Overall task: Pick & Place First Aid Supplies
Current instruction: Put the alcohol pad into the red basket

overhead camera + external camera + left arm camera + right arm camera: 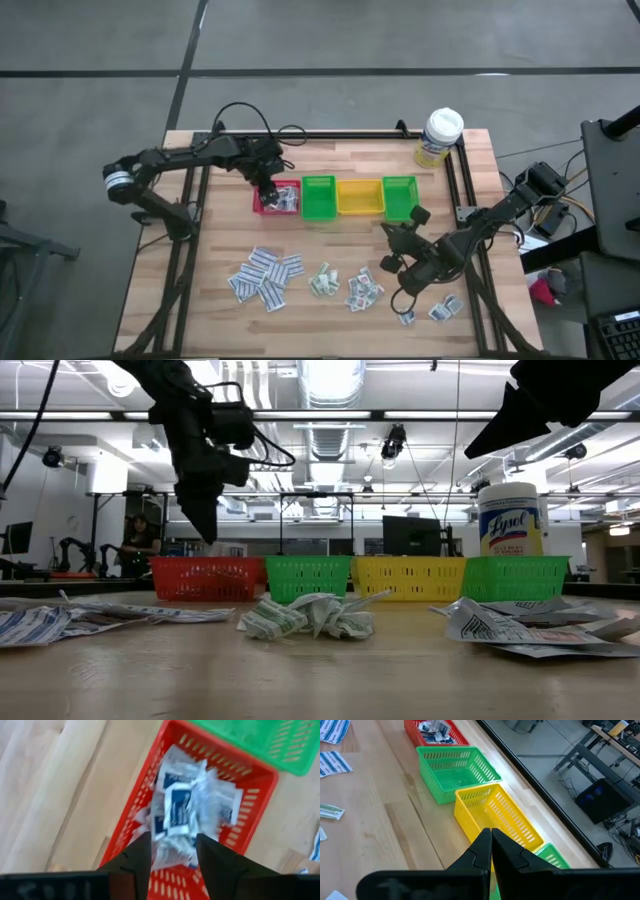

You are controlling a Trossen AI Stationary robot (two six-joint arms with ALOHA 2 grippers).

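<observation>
Left tool point(172, 852) hangs open and empty over the red bin point(250, 827); right tool point(491, 851) is closed, holding nothing. Packets point(265, 277) on the bench point(200, 300) look light, floppy and probably slippery, so I'd pinch one by an edge.

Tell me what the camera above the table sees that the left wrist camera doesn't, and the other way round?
Only the overhead view shows the whole table: both arms, the right gripper near the loose packets on the wood, the yellow bin, the far green bin and the white-capped bottle. Only the left wrist view shows, close up, the blue-printed packets heaped inside the red bin, seen between the left gripper's open fingers. Both show the red bin, the green bin beside it and the left gripper over them.
</observation>
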